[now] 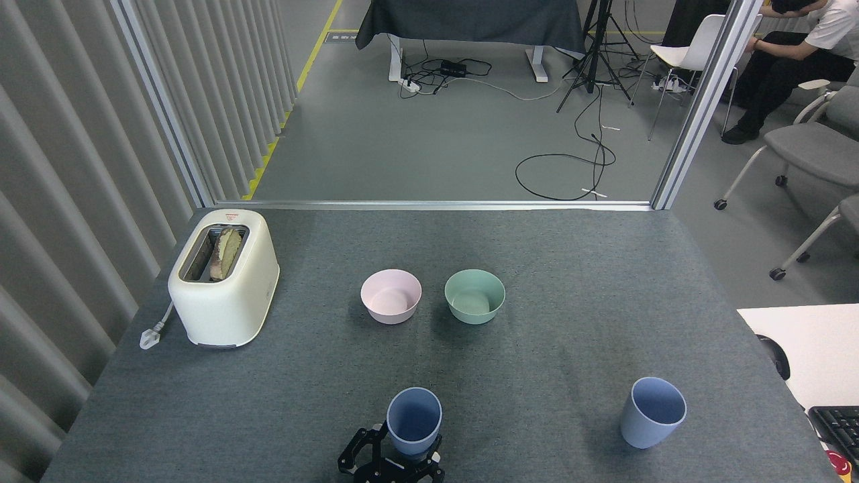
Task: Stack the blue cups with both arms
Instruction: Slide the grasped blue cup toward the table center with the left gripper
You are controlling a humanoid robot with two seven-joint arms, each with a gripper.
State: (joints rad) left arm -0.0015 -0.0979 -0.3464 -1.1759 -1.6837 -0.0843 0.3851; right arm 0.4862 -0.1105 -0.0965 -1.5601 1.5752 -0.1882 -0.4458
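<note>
One pale blue cup (414, 420) stands upright near the table's front edge, a little left of centre, its mouth facing up. My left gripper (392, 463) is at the bottom edge, shut on this cup's lower part, its black linkage frame spread to both sides. The second blue cup (652, 412) stands alone at the front right of the table, upright. My right gripper is out of view.
A pink bowl (390, 296) and a green bowl (474, 296) sit side by side mid-table. A cream toaster (223, 276) with bread stands at the left. A white desk (805, 345) with a keyboard (837, 428) borders the right edge. A person sits far back right.
</note>
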